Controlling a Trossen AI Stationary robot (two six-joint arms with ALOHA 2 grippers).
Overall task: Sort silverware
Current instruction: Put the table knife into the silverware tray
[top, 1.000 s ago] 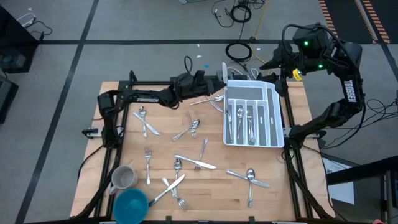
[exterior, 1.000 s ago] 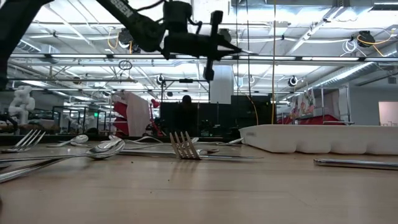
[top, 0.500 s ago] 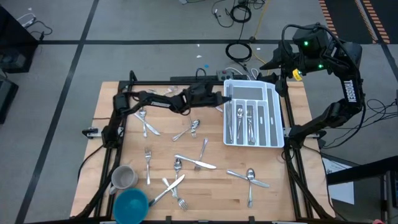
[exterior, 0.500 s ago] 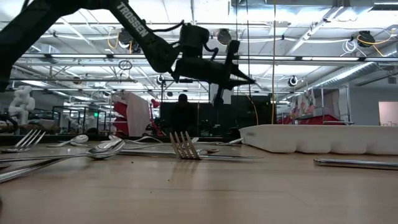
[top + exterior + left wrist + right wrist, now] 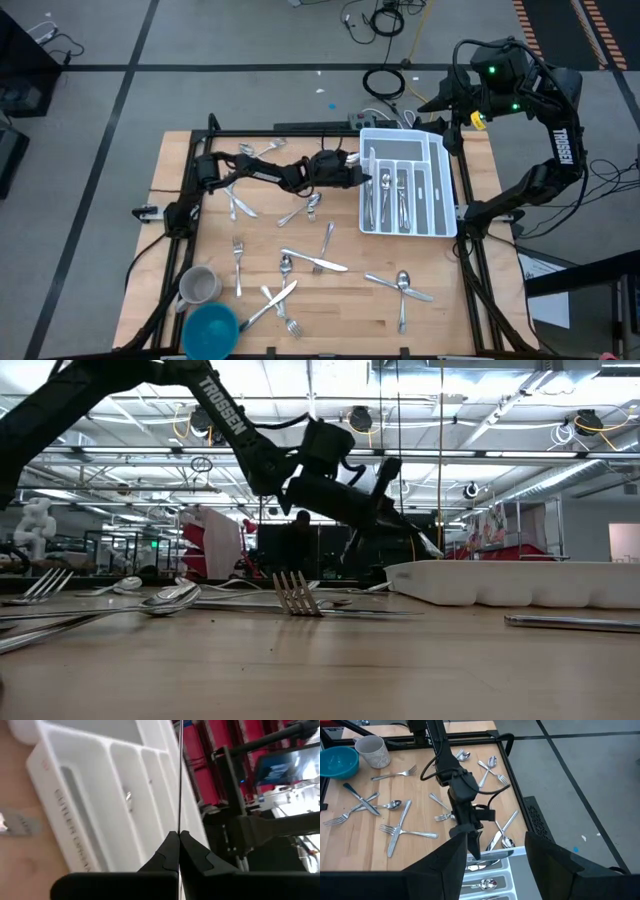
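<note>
One thin knife pinched edge-on in your left gripper, fingers shut, above the white tray | right gripper parked half-open, empty, off-table | silverware: stiff, light, slick; grip mid-handle.

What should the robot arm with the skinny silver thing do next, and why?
Probably lower a little and open. The left gripper is shut on a thin piece of silverware, seen edge-on, at the white tray's left edge, above its compartments.
</note>
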